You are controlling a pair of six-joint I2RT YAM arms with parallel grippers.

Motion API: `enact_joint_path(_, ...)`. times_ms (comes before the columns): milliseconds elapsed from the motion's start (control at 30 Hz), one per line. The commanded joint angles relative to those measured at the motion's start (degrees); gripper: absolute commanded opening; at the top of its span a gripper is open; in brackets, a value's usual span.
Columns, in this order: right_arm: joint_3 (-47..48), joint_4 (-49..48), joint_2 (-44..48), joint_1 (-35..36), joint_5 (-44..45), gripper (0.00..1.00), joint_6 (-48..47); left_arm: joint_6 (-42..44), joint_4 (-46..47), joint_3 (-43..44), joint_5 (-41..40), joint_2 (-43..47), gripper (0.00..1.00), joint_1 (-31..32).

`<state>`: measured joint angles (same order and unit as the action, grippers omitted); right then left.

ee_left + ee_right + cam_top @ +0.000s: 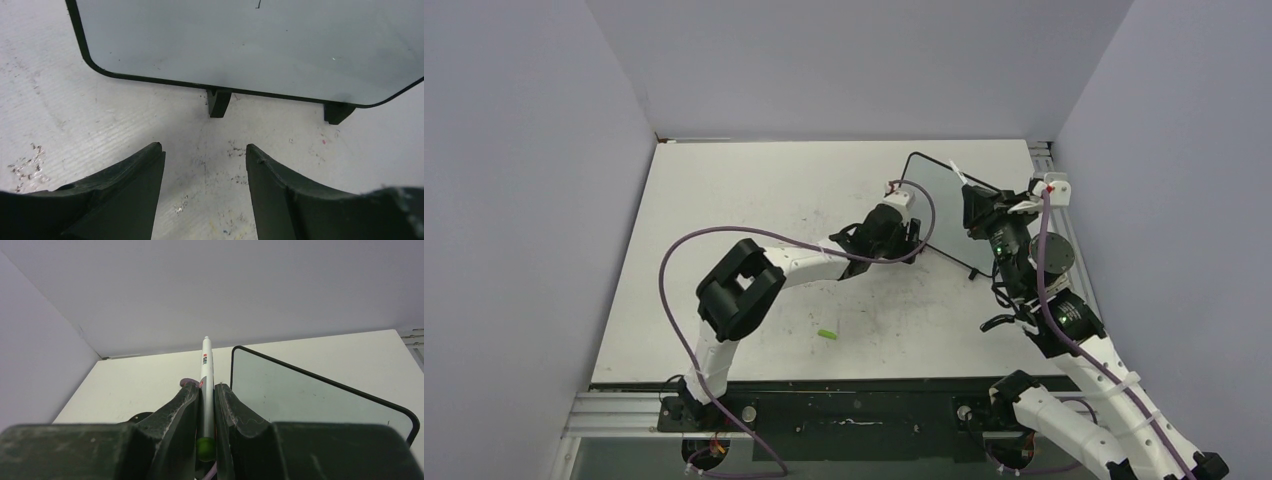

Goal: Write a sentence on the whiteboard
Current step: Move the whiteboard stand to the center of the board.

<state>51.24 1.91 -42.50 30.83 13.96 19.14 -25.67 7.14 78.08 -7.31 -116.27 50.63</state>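
The whiteboard stands on its black feet at the back right of the table, its grey face glossy inside a thin black frame. The sentence is not written yet; only a short dark stroke shows at the top edge of the left wrist view. My left gripper hovers low in front of the board's bottom edge, open, with only scuffed tabletop between its fingers. My right gripper is by the board's right end, shut on a white marker that points up beside the board.
A small green cap lies on the table toward the front centre. The board's two feet rest on the scuffed white tabletop. Grey walls close in the table at left, back and right.
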Motion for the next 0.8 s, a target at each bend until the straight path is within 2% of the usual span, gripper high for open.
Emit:
enact_joint_path(0, 1.0, -0.4, 1.8, 0.3, 2.6, 0.05, -1.0, -0.3, 2.4, 6.6, -1.0, -4.8, 0.57, 0.6)
enact_joint_path(200, 0.5, -0.3, 2.6, 0.3, 3.4, 0.05, -1.1, 2.0, -2.7, 15.6, -1.4, -11.4, 0.53, 1.6)
enact_joint_path(333, 0.5, 0.1, 2.9, 0.3, 3.8, 0.05, -1.4, 3.2, -5.1, 19.3, -2.2, -14.1, 0.53, 2.1)
enact_joint_path(500, 0.1, 0.2, 3.5, 0.3, 4.1, 0.05, -1.5, 5.2, -7.0, 22.3, -3.9, -16.9, 0.53, 2.8)
enact_joint_path(767, -0.1, 0.3, 3.4, 0.3, 4.4, 0.05, -1.4, 6.6, -10.1, 24.6, -7.4, -18.4, 0.45, 3.8)
